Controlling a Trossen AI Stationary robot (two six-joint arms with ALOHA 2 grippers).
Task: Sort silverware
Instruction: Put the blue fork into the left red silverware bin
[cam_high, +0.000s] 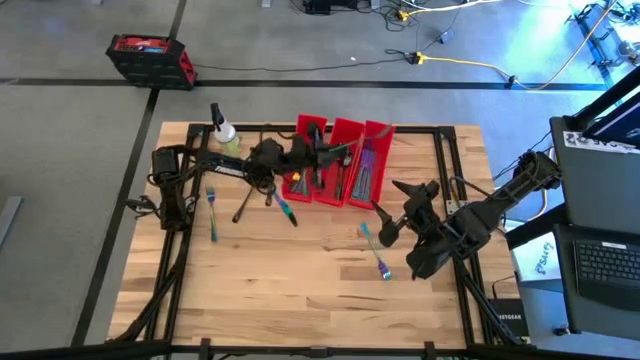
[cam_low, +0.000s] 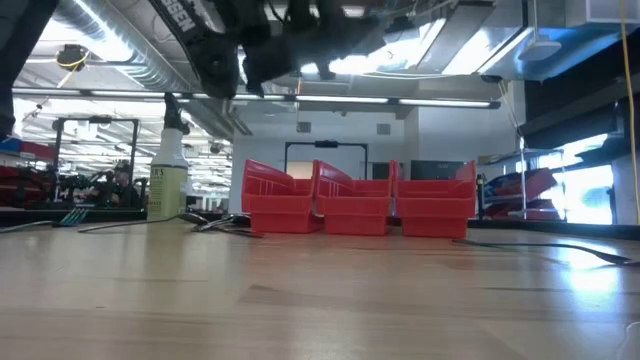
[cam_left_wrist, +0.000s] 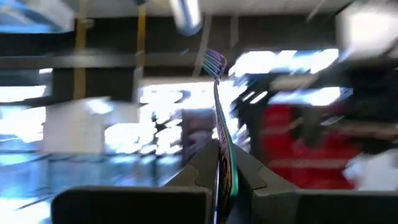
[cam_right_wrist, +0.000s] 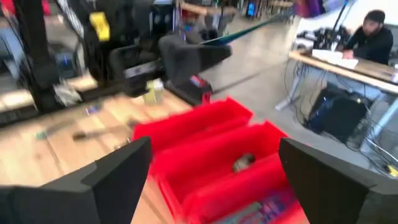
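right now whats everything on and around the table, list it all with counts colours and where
red bins: three, red, side by side at the table's far middle, silverware inside
held fork: one, iridescent, pinched upright in the left gripper
loose silverware: iridescent fork near the left edge, dark spoon and teal piece before the bins, one iridescent piece right of centre
spray bottle: one, yellowish liquid, far left of the bins
toolbox: one, red and black, on the floor beyond the table
laptop: one, dark, on the stand at right
person: one, seated at a desk beyond
left gripper: shut on the fork, over the bins
right gripper: open, facing the bins
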